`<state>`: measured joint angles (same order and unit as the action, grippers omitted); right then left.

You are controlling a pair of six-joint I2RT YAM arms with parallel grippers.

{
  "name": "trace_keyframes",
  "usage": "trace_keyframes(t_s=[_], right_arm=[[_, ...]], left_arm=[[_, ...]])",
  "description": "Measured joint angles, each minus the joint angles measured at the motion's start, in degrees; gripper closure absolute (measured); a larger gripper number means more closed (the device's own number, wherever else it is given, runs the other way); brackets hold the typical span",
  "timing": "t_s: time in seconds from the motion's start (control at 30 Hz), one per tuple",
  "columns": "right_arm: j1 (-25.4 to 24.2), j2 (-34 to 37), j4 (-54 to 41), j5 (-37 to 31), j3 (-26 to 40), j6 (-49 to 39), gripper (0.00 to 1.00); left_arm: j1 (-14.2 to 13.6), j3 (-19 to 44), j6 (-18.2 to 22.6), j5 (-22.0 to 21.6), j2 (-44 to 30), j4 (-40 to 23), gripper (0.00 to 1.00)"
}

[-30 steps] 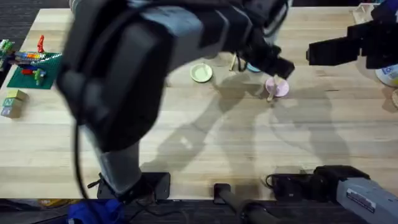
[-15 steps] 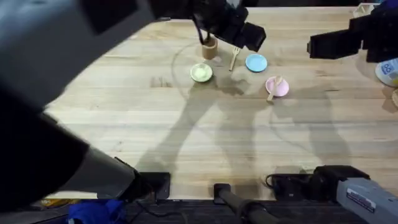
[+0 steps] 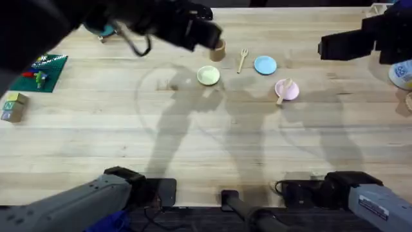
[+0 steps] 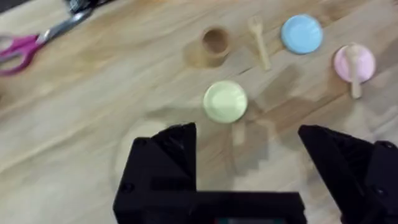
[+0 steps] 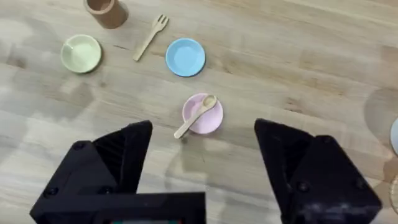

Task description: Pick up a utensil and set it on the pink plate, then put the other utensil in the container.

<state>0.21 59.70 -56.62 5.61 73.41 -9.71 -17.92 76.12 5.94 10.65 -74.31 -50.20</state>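
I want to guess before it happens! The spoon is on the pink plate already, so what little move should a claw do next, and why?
Probably the open left claw should keep moving left, away from the fork. The fork lies on the table between the brown cup and blue plate, not in the cup yet.

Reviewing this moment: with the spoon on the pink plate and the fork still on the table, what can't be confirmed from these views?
- Inside of the container: left wrist view blurred, right wrist view cuts its top off; contents unclear.
- Fork prongs: clear in the right wrist view; too small overhead, smeared in the left wrist view.
- Left tool: overhead, motion blur hides its outline near the container.
- Spoon on pink plate: handle tip's contact with the table unclear.
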Motion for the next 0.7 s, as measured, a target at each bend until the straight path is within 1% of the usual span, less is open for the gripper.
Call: trace_keyframes(t_s=[0.13,0.23,0.3,0.4,0.57,0.7], right_arm=[[0.0,0.0,0.0,0.0,0.0,-0.01,0.003],[0.0,-0.02,0.0,0.0,0.0,-0.03,0.003],[0.0,0.0,0.0,0.0,0.0,-0.03,0.003],[0.0,0.0,-0.25,0.0,0.0,-0.04,0.003],[0.0,0.04,-0.41,0.0,0.0,-0.1,0.003],[0.0,0.04,-0.49,0.0,0.0,-0.2,0.003]], left_arm=[[4.36,-4.04,2.16,0.89,4.62,-2.02,0.005],[7.74,-6.03,4.07,3.06,7.5,-3.02,0.005],[10.53,-7.16,5.88,4.99,9.15,-3.01,0.005],[15.51,-8.7,9.95,8.26,10.83,-3.32,0.006],[24.0,-10.34,17.06,13.27,10.61,-2.72,0.007],[30.54,-10.43,23.25,19.3,8.94,-1.85,0.007]])
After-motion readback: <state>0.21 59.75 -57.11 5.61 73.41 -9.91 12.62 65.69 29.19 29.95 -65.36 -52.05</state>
